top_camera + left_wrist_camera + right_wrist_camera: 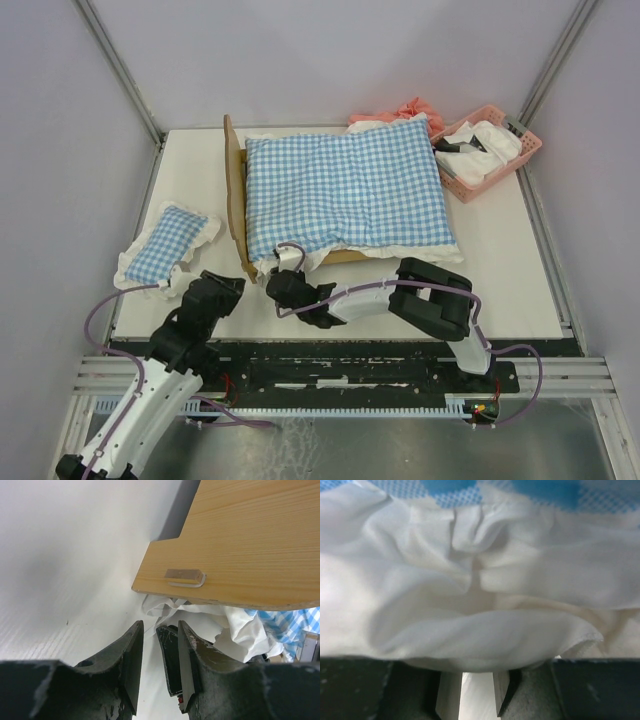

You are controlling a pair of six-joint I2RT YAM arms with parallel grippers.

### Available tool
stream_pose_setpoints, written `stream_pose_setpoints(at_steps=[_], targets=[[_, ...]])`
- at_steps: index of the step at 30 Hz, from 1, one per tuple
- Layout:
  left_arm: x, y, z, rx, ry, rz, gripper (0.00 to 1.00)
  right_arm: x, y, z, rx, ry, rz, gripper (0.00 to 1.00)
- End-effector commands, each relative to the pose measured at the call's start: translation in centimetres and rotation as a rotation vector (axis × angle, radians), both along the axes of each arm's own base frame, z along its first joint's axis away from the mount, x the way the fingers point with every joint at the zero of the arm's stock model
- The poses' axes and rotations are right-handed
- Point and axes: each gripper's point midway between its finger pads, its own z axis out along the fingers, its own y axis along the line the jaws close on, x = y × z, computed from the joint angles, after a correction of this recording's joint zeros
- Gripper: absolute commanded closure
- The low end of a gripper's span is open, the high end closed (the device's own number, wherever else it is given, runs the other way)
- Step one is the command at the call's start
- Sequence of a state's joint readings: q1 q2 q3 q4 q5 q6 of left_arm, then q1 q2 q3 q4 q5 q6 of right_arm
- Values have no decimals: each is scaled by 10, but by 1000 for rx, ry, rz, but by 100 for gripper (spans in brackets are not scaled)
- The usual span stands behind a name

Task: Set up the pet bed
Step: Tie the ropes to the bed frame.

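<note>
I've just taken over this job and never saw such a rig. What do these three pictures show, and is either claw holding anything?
Two robot arms are bolted at the table's near edge. The top picture looks down from above and behind them; the other two come from a camera on each wrist. On the white table stands the wooden pet bed, covered by a blue-checked cushion. A small matching pillow lies left, a pink basket far right. The left gripper is open and empty beside the pet bed. The right gripper is at the cushion's white frill; whether it pinches it is hidden.
</note>
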State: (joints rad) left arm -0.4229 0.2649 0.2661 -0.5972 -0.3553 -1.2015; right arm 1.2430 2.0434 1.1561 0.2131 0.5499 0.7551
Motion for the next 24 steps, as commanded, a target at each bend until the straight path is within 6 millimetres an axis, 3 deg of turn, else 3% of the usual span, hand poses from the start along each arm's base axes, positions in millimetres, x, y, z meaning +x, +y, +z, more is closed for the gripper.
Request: stream_pose_setpoints(at_steps=[1, 6, 15, 21, 24], targets=[[1, -8, 10, 0, 6, -48, 59, 3, 5, 15, 20, -16, -26, 63], [2, -4, 8, 10, 26, -18, 59, -3, 15, 27, 57, -22, -13, 61], [3, 5, 10, 19, 6, 31, 59, -4, 13, 12, -14, -20, -54, 58], [3, 4, 14, 20, -1, 18, 60, -1, 5, 6, -87, -22, -82, 63], [3, 2, 18, 20, -9, 6, 60, -2, 8, 9, -81, -22, -69, 75]])
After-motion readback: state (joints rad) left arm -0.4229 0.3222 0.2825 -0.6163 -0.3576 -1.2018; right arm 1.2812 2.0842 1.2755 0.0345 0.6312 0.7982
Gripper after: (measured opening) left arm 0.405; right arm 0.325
